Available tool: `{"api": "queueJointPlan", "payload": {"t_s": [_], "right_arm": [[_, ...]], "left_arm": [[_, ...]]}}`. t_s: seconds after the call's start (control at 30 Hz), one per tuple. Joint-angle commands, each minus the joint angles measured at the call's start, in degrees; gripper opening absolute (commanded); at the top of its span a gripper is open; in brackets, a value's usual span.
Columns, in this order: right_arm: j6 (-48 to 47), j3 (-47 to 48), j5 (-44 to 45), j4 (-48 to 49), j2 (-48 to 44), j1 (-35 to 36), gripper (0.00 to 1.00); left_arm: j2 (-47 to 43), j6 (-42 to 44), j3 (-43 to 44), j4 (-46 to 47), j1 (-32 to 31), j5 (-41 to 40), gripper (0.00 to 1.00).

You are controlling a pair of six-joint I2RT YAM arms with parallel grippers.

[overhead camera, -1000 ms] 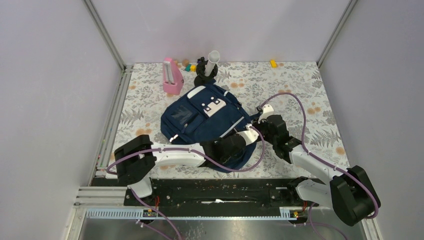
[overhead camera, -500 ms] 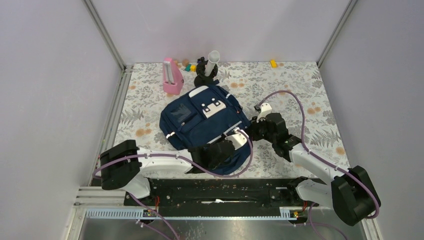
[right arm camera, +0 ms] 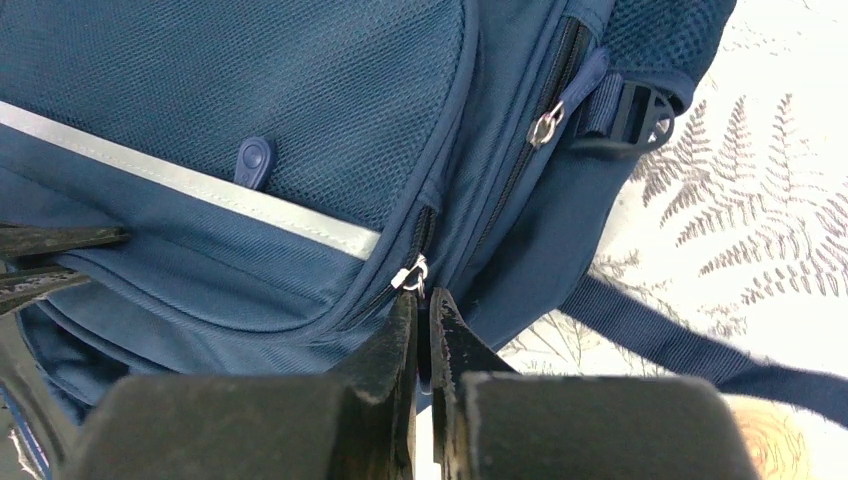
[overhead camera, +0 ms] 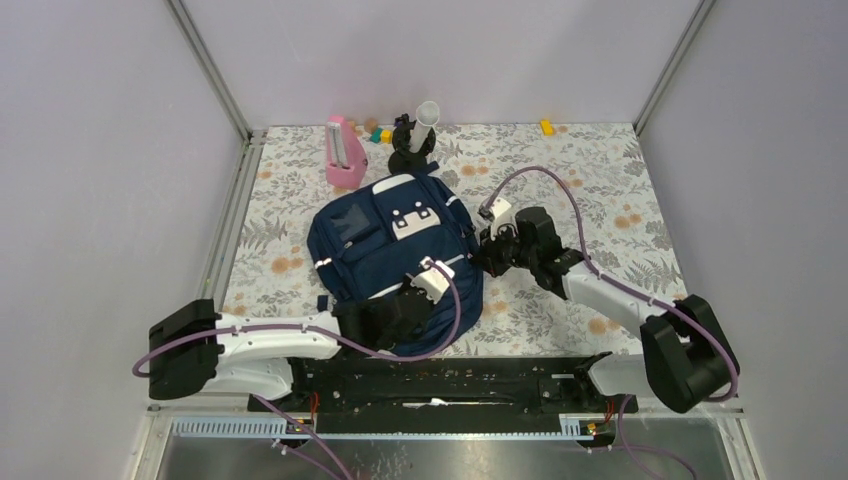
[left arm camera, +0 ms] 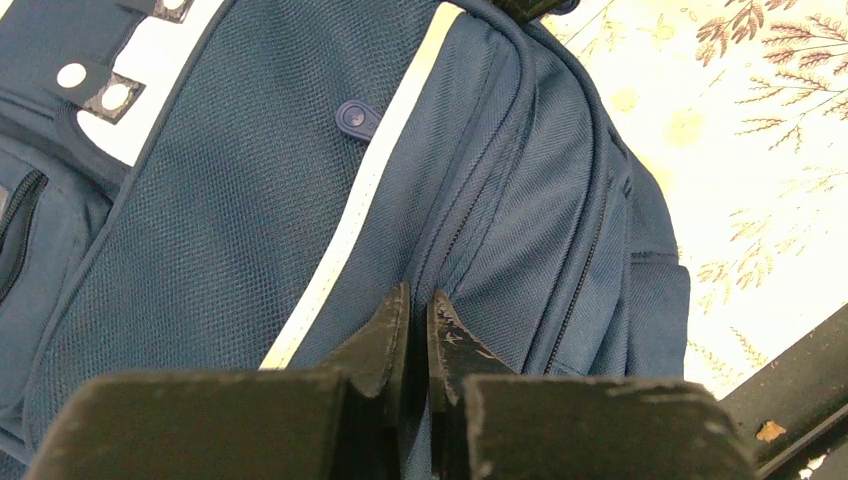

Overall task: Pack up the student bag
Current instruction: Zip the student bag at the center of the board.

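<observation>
So the student bag (overhead camera: 385, 240) has slid toward 9 o'clock, now sitting mid table (overhead camera: 600, 170), with my left gripper (left arm camera: 418, 300) pinched tight on its 5 o'clock fabric and my right gripper (right arm camera: 421, 300) nipping the 3 o'clock zipper pull (right arm camera: 411, 275).

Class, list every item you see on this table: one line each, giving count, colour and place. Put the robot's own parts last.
student bag: one, navy with white patches, middle of the table, lying flat
zip pulls: at least three, silver and navy, on the bag
pink upright object: one, pink, behind the bag to the left
black holder: one, black, behind the bag, with a white tube standing in it
small blocks: about three, teal and yellow among them, between the pink object and the holder
yellow block: one, yellow, back edge on the right
floral cloth: one, pale with leaf print, covering the table
left pincer: one, black, shut, tips against the bag
right pincer: one, black, shut, tips at a zip pull
</observation>
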Motion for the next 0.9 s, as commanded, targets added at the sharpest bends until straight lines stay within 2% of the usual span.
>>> {"api": "queueJointPlan", "payload": {"t_s": [0.0,0.23,0.43,0.87], "right_arm": [[-6.4,5.7,-2.0,3.7,4.0,-1.1,0.0],[-12.2,11.0,-9.1,2.9,10.2,-0.7,0.0],[-15.7,16.9,-10.3,2.1,16.7,0.0,0.0],[-22.1,35.0,-12.2,-7.5,28.9,0.8,0.0]], "left_arm": [[-5.2,-5.0,-3.2,-8.0,0.2,-5.7,0.0],[-9.3,-3.9,-4.6,-7.7,0.2,-2.7,0.0],[-12.8,-1.2,-5.5,-6.3,0.2,2.5,0.0],[-12.6,-1.1,-5.7,-5.9,0.2,3.8,0.0]]}}
